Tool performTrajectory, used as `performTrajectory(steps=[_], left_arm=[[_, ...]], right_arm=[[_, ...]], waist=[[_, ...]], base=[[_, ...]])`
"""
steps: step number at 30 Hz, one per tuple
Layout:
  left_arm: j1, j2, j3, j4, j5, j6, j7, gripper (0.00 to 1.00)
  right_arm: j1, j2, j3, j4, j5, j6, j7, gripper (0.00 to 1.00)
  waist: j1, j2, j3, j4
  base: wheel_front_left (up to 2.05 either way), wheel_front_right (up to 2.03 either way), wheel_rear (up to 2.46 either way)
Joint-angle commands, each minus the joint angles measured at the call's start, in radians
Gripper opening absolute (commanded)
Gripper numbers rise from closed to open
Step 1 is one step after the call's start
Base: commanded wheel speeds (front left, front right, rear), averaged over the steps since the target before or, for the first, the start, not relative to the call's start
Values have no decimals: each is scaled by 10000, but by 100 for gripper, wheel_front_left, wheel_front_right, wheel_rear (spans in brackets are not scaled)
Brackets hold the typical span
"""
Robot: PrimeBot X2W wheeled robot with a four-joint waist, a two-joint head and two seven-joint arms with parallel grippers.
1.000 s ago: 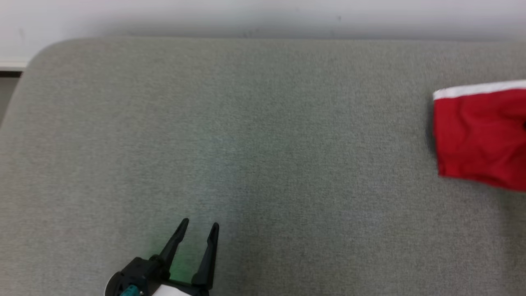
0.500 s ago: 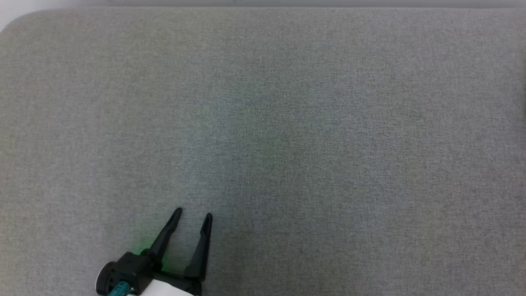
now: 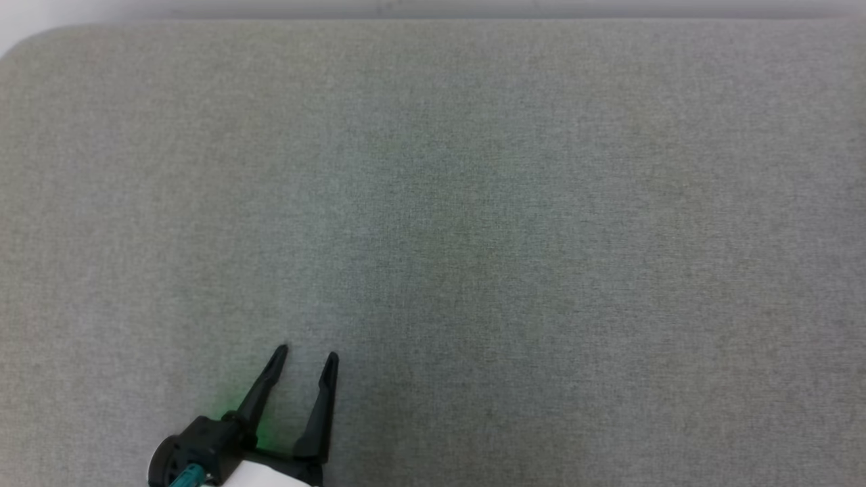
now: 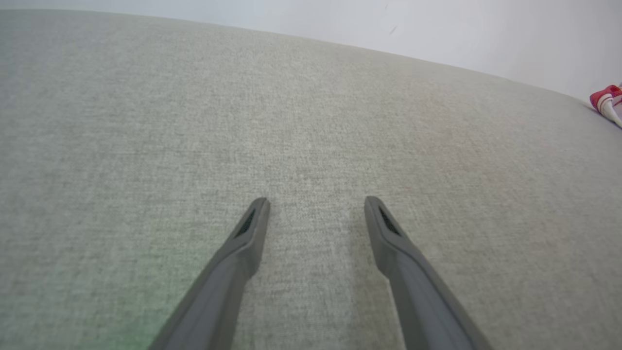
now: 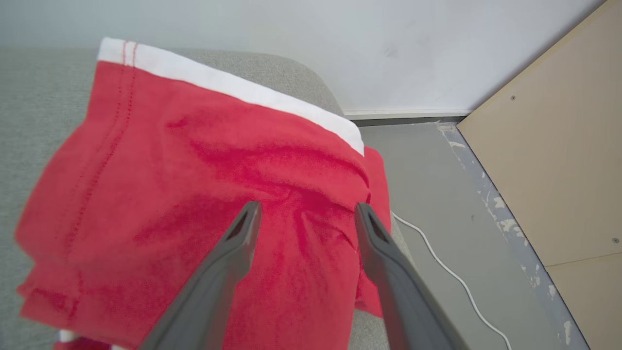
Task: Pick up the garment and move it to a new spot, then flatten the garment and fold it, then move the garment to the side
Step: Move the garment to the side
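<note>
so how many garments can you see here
1: a red garment with a white band, at the grey cushion's end just ahead of the open right gripper; its edge also shows far right in the left wrist view.

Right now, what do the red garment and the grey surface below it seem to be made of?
Red garment: probably a soft knitted cotton, matte; it wrinkles gently, shows rows of stitching, and has a white band along one edge. Grey surface: woven upholstery fabric, matte, with a fine visible weave and rounded corners, so it looks padded; what lies inside is hidden.
</note>
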Motion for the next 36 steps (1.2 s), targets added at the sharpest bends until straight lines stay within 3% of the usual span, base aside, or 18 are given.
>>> performTrajectory(steps=[1,15,26,36], left_arm=[[124,59,69,74,13,57,34,100],[821,54,246,-235,-433,314,23,100],[1831,54,479,-216,-713,785,23,100],[2362,52,678,-82,-626,1326,23,100]], right_arm=[[187,46,10,-127,-151,0,-339,100],[2050,910,833,-1971,-195,-3,-3342,100],[4819,2853,1192,-3901,-1232,-2,-5233,100],[6400,4261,1615,-3479,-2197,-3,-6658,100]], waist=[[-1,-1,-115,-71],[-1,-1,-1973,-249],[-1,-1,-3558,-440],[-1,-1,-4219,-417]], base=[[0,0,0],[0,0,0],[0,0,0],[0,0,0]])
